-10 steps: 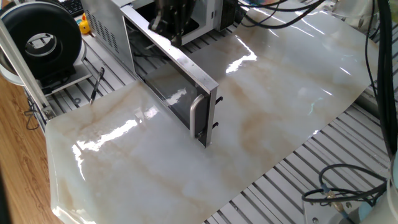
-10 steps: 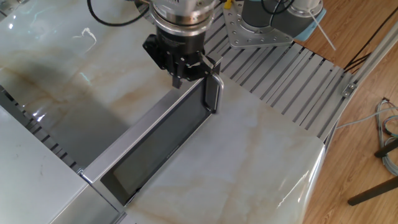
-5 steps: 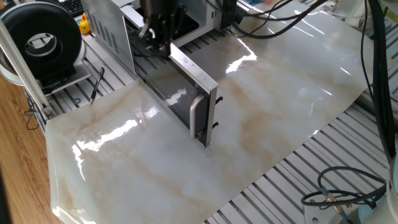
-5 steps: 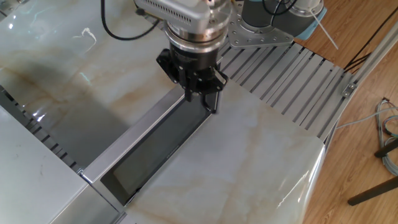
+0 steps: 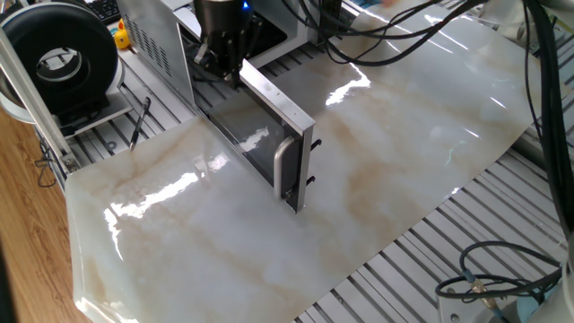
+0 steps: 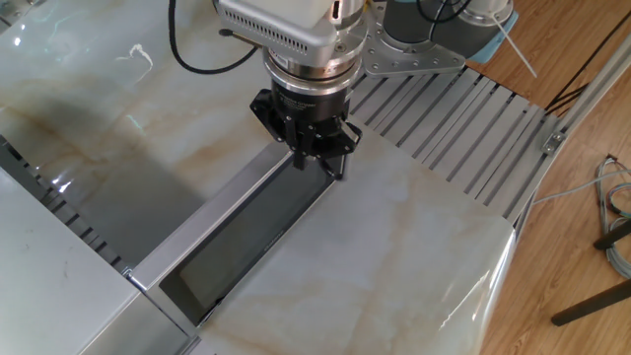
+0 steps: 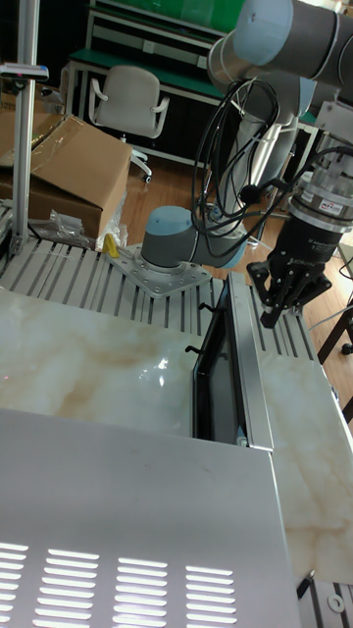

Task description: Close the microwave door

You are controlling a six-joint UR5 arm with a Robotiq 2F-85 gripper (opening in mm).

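Observation:
The microwave point(image 5: 151, 36) stands at the back left of one fixed view, and its grey top point(image 7: 118, 510) fills the bottom of the tall view. The microwave door point(image 5: 247, 135) is swung wide open, jutting across the marble with its silver handle point(image 5: 282, 169) at the free end. My gripper point(image 5: 224, 72) hangs close to the door's top edge, on the handle side. From the other fixed view, the gripper point(image 6: 315, 163) covers the free end of the door point(image 6: 237, 247). In the tall view, the gripper point(image 7: 277, 312) sits just right of the door point(image 7: 235, 373). Its fingers look shut and hold nothing.
A round black fan-like device point(image 5: 58, 54) and a yellow toy duck point(image 5: 121, 36) sit left of the microwave. The marble tabletop point(image 5: 386, 152) stretches to the right. Loose cables point(image 5: 484, 269) lie at the slatted front corner. The arm's base point(image 7: 172, 245) is bolted beyond the door's free end.
The gripper has crossed over the door's top edge to the handle side and come lower. The door has not moved.

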